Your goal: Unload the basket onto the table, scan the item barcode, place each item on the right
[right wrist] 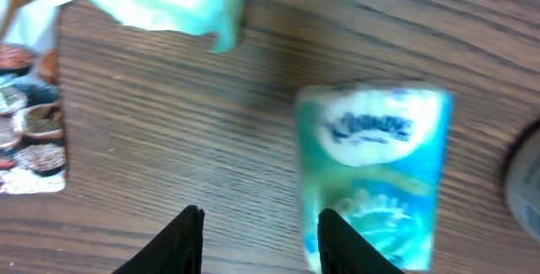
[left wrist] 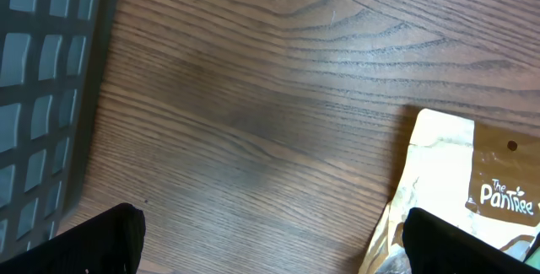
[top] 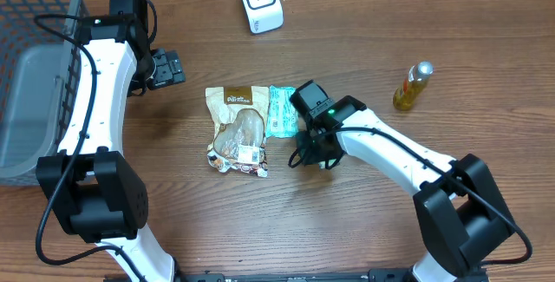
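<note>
- overhead: the white barcode scanner (top: 260, 3) sits at the far edge of the wooden table (top: 364, 22). a pantree snack pouch (top: 238, 130) lies mid-table, with a teal tissue pack (top: 279, 110) touching its right side. the right gripper (top: 312, 152) hangs just right of the pouch. the left gripper (top: 169, 67) is near a grey basket (top: 35, 56). a yellow bottle (top: 412, 87) is well apart on the right.
- left wrist: the fingers (left wrist: 93, 240) stand wide apart over bare wood with nothing between them. the pouch's top corner shows at the right.
- right wrist: the claw is partly open, with only wood grain between its fingers (right wrist: 181, 240). a blurred kleenex pack (right wrist: 371, 173) lies by the finger on the picture's right, outside the gap and not gripped.
</note>
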